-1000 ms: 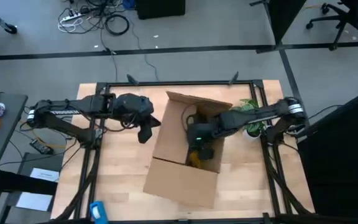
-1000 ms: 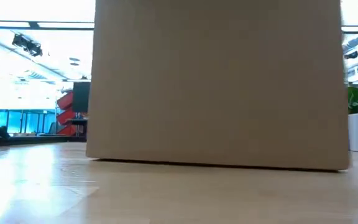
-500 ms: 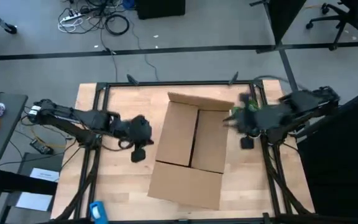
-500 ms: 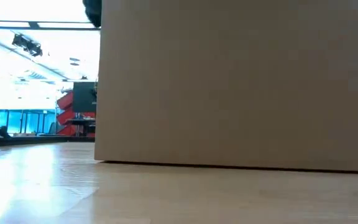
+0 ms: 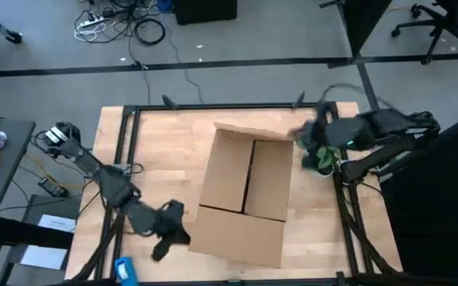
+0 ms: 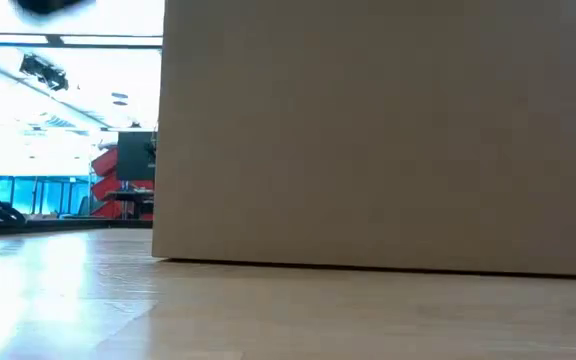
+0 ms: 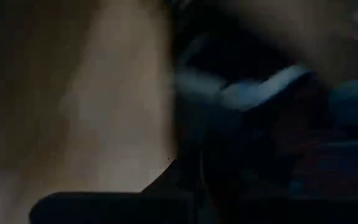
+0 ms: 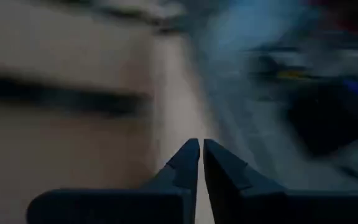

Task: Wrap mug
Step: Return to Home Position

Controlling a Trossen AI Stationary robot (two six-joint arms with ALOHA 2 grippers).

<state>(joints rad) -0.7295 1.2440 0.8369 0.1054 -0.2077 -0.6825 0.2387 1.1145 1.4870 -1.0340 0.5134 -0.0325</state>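
Box: cardboard box (image 5: 243, 199) mid-table, top flaps folded in w/ a seam down the middle; fills the middle and right of the low view (image 6: 378, 135).
Mug: not visible in any view. If it's inside the box, that's only a guess; can't confirm.
Wrap material: none seen on the table (image 5: 157, 151), so no telling how far the wrapping has got.
Left tool: left tool (image 5: 165, 238) low at the near-left corner of the box, just beside it, arm stretched across the table's left side. Fingers too smeared to read in its wrist view, so can't tell spread or pressed together.
Right tool: right tool (image 8: 201, 152) off the far-right corner of the box, near the green plant (image 5: 324, 159); in the high view (image 5: 312, 139) it sits above the table edge. Fingertips pressed together, nothing between them (clear in its own wrist view).
Stage: judged as both arms clear of the box, neither holding anything.
Risk 1: left tool so close to the box corner that a swing inward could shove or turn the box.
Risk 2: right arm near the plant; a careless sweep could knock it over.
Risk 3: flaps not sealed as far as seen, could spring up and catch a passing tool.
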